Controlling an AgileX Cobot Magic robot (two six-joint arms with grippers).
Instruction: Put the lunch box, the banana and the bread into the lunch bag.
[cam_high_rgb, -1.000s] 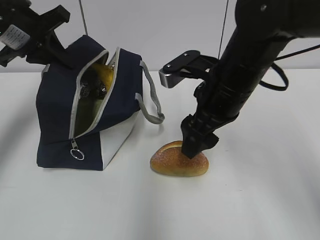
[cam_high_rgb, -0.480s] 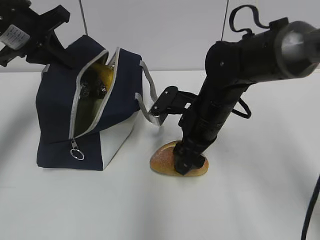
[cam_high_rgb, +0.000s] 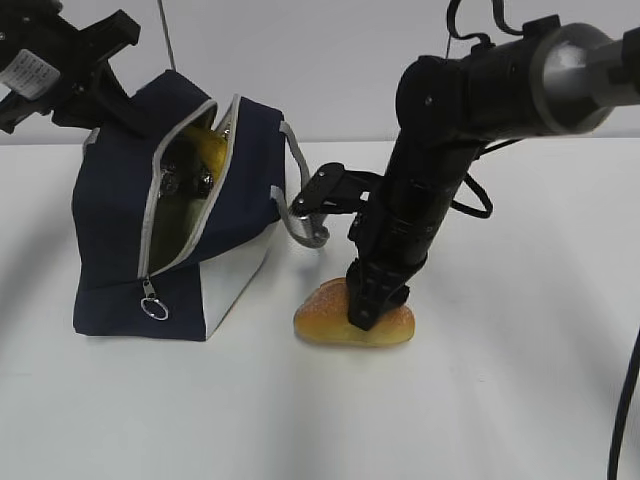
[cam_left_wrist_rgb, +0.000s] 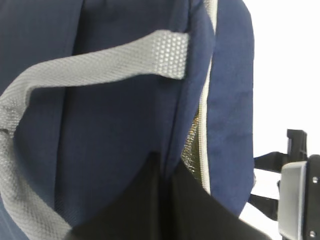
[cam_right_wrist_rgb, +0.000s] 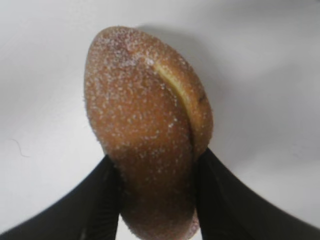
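The navy lunch bag (cam_high_rgb: 110, 230) stands at the left with its zipper open. My left gripper (cam_high_rgb: 95, 95) is shut on the bag's upper rear edge; in the left wrist view the gripper (cam_left_wrist_rgb: 167, 167) pinches the navy fabric (cam_left_wrist_rgb: 115, 125). A yellow shape, the banana (cam_high_rgb: 203, 150), shows inside the opening. The lunch box is not clearly visible. The bread (cam_high_rgb: 325, 318) lies on the table right of the bag. My right gripper (cam_high_rgb: 368, 308) stands over it, with the fingers closed on both sides of the bread (cam_right_wrist_rgb: 145, 115) in the right wrist view (cam_right_wrist_rgb: 157, 167).
The bag's grey strap handle (cam_high_rgb: 305, 200) hangs toward the right arm's wrist camera bracket (cam_high_rgb: 320, 190). A ring zipper pull (cam_high_rgb: 153, 308) hangs at the bag's front. White table (cam_high_rgb: 500, 400) all around.
The right arm has swung lower and turned, and its fingers have closed on the bread, which shifted slightly left. The left gripper and the bag have not moved.
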